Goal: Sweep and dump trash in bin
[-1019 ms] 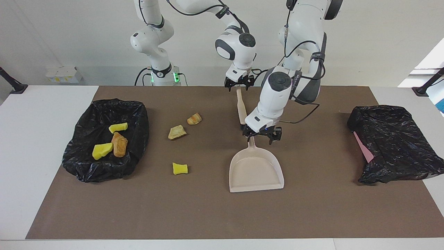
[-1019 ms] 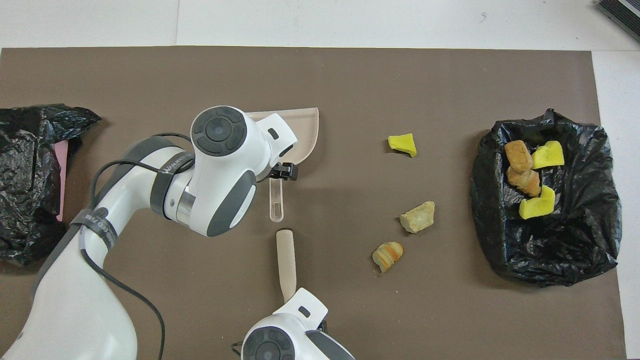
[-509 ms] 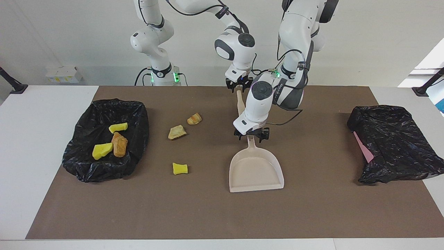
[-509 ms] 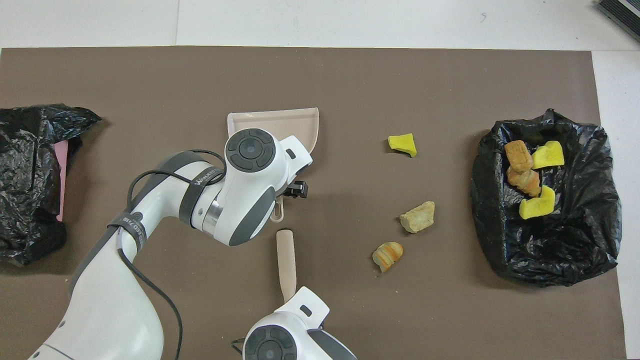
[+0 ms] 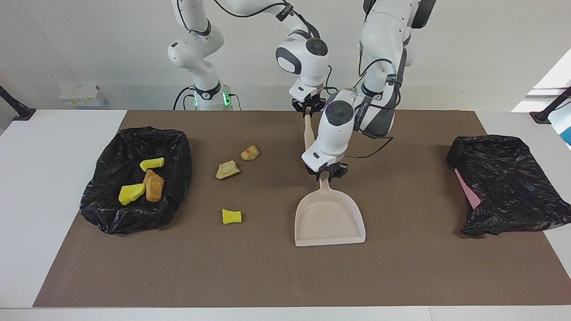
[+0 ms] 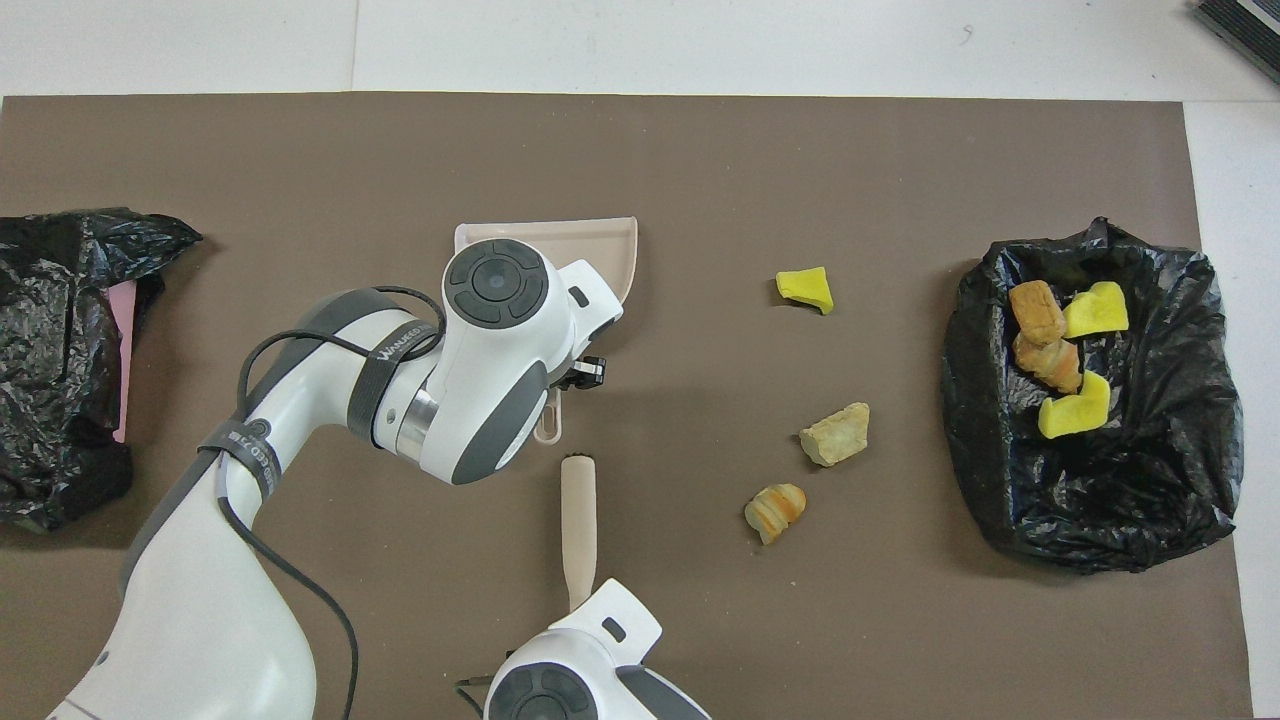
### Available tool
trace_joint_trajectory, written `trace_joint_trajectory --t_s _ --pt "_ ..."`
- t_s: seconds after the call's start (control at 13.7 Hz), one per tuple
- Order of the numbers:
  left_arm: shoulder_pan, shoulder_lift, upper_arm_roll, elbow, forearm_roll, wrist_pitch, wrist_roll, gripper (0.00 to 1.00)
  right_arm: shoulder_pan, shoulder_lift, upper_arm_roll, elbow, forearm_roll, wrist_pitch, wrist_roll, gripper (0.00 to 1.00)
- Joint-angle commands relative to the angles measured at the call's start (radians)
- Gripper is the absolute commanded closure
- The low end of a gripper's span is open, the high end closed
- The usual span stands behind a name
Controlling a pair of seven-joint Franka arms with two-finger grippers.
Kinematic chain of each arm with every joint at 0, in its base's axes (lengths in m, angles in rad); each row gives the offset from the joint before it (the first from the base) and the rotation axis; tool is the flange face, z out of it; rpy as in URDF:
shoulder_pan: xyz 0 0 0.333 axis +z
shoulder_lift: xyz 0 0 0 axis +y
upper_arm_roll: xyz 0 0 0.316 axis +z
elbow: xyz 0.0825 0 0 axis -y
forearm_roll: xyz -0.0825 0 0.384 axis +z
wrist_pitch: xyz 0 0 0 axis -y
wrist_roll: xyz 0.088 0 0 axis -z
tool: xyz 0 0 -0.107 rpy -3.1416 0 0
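Observation:
Three bits of trash lie on the brown mat: a yellow sponge chunk (image 5: 231,216) (image 6: 805,288), a tan lump (image 5: 227,170) (image 6: 835,435) and a brown striped lump (image 5: 250,152) (image 6: 775,510). Several more bits (image 5: 153,184) lie in the black-lined bin (image 5: 111,218) (image 6: 1150,500) at the right arm's end. The beige dustpan (image 5: 330,218) (image 6: 600,250) lies flat mid-table, handle toward the robots. My left gripper (image 5: 324,173) is down at that handle. My right gripper (image 5: 308,108) is shut on the top of the beige brush (image 5: 308,133) (image 6: 578,530), which lies roughly in line with the dustpan handle.
A crumpled black bag (image 5: 504,187) (image 6: 50,350) with a pink sheet showing lies at the left arm's end of the table. The brown mat (image 5: 267,276) covers most of the white table.
My left gripper moved from over the dustpan's pan back along the handle toward the robots and came down at it. My right gripper closed and the brush shifted slightly. The trash has not moved.

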Motion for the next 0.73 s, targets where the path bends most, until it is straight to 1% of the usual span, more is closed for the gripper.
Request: trace_joint_trajectory --t_s 0.0,0.07,0.22,0.36,0.51,0.58,0.65 --pt "0.011 -0.029 0.004 0.006 0.004 -0.027 0.003 1.0 -0.049 -0.11 -0.001 -0.037 0.001 -0.092 0.028 1.0" --pt "0.019 -0.042 0.006 0.006 0.004 -0.028 0.01 1.0 -0.066 -0.144 -0.001 -0.058 -0.01 -0.114 0.028 1.0" --pt "0.027 -0.071 0.014 0.015 0.004 -0.057 0.062 1.0 -0.115 -0.224 -0.001 -0.132 -0.03 -0.118 0.025 1.0" --pt "0.045 -0.073 0.012 0.053 0.004 -0.12 0.133 1.0 -0.172 -0.305 -0.001 -0.21 -0.034 -0.126 0.012 1.0" --pt "0.073 -0.103 0.012 0.055 0.002 -0.18 0.289 1.0 -0.243 -0.342 -0.001 -0.241 -0.048 -0.154 0.012 1.0" --pt "0.083 -0.134 0.014 0.047 0.002 -0.22 0.387 1.0 -0.275 -0.348 -0.001 -0.24 -0.078 -0.181 0.012 1.0" --pt "0.1 -0.145 0.012 0.045 0.002 -0.264 0.479 1.0 -0.307 -0.35 -0.001 -0.241 -0.124 -0.206 0.013 1.0"
